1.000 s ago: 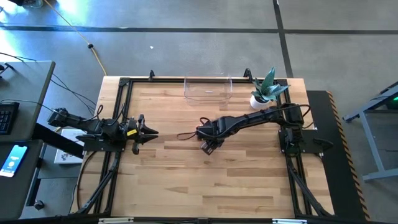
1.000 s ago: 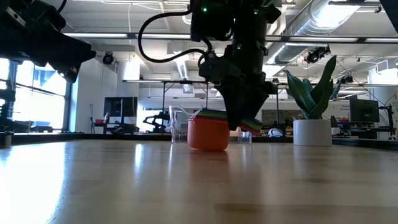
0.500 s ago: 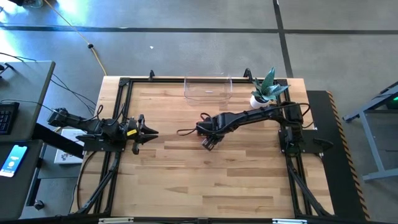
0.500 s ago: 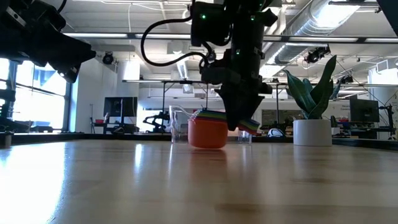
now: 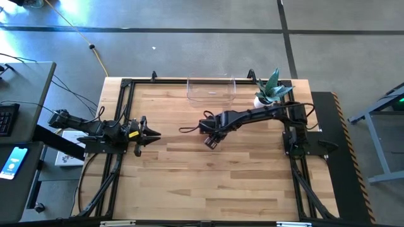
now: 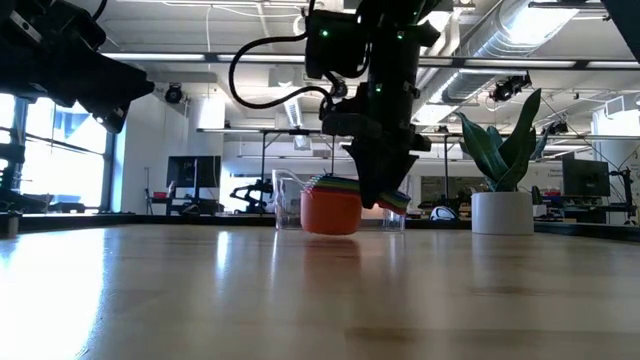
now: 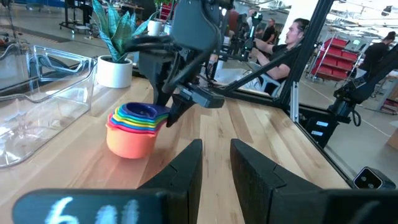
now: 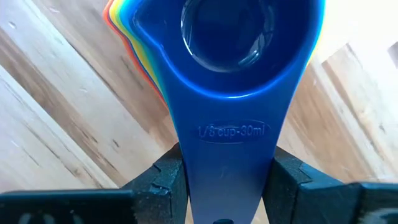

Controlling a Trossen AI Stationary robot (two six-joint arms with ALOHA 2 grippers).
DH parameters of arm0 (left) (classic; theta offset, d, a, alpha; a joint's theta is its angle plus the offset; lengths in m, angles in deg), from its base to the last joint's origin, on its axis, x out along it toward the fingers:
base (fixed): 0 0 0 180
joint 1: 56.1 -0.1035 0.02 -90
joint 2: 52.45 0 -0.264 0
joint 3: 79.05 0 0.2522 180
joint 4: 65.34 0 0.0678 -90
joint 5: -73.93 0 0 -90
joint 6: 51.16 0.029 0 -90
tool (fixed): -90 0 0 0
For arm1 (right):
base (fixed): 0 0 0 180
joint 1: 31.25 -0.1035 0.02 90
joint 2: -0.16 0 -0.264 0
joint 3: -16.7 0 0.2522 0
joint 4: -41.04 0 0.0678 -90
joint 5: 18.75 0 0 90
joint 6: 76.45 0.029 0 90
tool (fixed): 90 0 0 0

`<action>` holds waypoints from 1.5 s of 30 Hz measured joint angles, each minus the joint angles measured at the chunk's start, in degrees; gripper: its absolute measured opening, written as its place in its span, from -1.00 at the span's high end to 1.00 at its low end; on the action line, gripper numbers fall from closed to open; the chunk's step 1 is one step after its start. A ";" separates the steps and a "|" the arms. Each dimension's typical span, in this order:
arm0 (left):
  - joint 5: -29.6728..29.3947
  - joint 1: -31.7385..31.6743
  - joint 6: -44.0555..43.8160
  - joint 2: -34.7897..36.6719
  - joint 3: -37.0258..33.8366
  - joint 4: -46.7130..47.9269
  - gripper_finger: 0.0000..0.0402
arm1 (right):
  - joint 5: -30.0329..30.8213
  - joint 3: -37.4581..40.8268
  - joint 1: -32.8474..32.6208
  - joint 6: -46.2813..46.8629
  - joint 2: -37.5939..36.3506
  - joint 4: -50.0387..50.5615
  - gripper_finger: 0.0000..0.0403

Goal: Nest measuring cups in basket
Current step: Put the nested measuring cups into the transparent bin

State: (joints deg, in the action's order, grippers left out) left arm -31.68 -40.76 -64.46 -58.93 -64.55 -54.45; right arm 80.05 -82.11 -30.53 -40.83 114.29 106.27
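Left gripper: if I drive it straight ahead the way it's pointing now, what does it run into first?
Probably the nested stack of measuring cups, held by its handles in the right gripper. In the left wrist view the left gripper aims just past the stack's side, so it might meet the right gripper instead; depth is unclear.

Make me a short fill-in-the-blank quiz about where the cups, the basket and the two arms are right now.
1. The stack of measuring cups is gripped by its handles by the ____ gripper.
2. The outermost, bottom cup of the stack is ____ in colour.
3. The clear basket holds ____ cups.
4. The left gripper waits at the table's ____ edge.

Missing words: right; orange; no; left
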 joint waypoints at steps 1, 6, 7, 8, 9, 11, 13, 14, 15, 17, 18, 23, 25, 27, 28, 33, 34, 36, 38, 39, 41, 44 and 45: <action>0.00 0.02 0.00 0.00 -0.02 0.02 0.63 | 0.06 -0.41 0.09 -0.34 0.00 0.22 0.35; 0.02 0.01 0.00 0.00 -0.02 0.00 0.63 | 1.16 -2.95 1.25 -2.31 -0.02 1.43 0.35; 0.02 0.02 0.00 0.00 -0.02 0.02 0.63 | 1.11 -3.34 1.55 -2.78 -0.02 1.54 0.35; 0.00 0.02 0.00 0.00 -0.02 0.02 0.63 | 1.25 -3.73 1.90 -3.25 -0.02 1.65 0.35; 0.00 0.02 0.00 0.01 -0.01 0.00 0.63 | 1.30 -4.21 2.14 -3.67 -0.02 2.03 0.35; 0.00 0.00 0.00 0.01 -0.02 0.02 0.63 | 1.33 -5.22 2.69 -4.69 -0.02 2.81 0.35; 0.01 0.01 0.00 0.00 -0.02 0.01 0.63 | 1.44 -6.52 3.19 -5.74 -0.02 3.44 0.35; 0.01 0.01 0.00 0.00 -0.02 0.02 0.63 | 1.48 -7.32 3.46 -6.08 -0.02 3.94 0.35; 0.00 0.00 0.00 0.00 -0.02 0.02 0.63 | 1.46 -8.16 3.75 -6.47 -0.02 4.47 0.35; 0.00 0.02 0.00 0.00 -0.02 0.01 0.63 | 1.44 -10.12 4.47 -7.77 -0.04 5.71 0.35; 0.02 0.00 0.00 0.02 -0.02 0.02 0.63 | 1.31 -11.14 4.91 -8.58 -0.04 6.36 0.35; 0.00 0.00 0.00 0.02 -0.02 0.02 0.63 | 1.95 -16.90 8.35 -12.95 -0.07 10.50 0.35; 0.01 0.01 0.00 0.01 -0.02 0.02 0.63 | 1.97 -19.40 10.13 -15.25 -0.09 12.22 0.35; 0.00 0.00 0.00 0.00 -0.02 0.00 0.63 | 1.95 -21.60 12.02 -17.98 -0.11 13.46 0.35; 0.00 0.00 0.00 0.00 -0.02 0.01 0.63 | 1.96 -22.59 13.04 -19.73 -0.11 13.84 0.35; 0.00 0.00 0.00 0.00 -0.02 0.02 0.63 | 2.24 -25.80 18.96 -29.93 -0.13 14.04 0.35; 0.02 0.01 0.00 0.00 -0.02 0.01 0.63 | 2.22 -25.91 20.25 -31.87 -0.13 13.89 0.35; 0.00 0.02 0.00 0.01 -0.02 0.02 0.63 | 1.62 -25.89 22.80 -35.54 -0.13 13.80 0.35; 0.02 0.02 0.00 0.02 -0.02 0.01 0.63 | 0.41 -25.92 25.08 -39.11 0.23 13.32 0.35; 0.02 0.00 0.00 0.00 -0.02 0.00 0.63 | -0.50 -25.93 26.23 -40.61 0.61 12.90 0.35; 0.02 0.01 0.00 0.00 -0.02 0.00 0.63 | -2.31 -25.93 28.09 -42.89 1.91 12.82 0.35; 0.02 0.02 0.00 0.00 -0.02 0.01 0.63 | -5.57 -25.93 29.76 -45.58 4.37 12.56 0.35; 0.02 0.00 0.00 0.00 -0.02 0.00 0.63 | -6.15 -25.93 30.07 -46.31 5.27 12.56 0.35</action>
State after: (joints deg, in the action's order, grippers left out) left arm -31.66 -40.76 -64.46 -58.93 -64.58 -54.46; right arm 73.90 -108.04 -0.46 -87.14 119.56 118.83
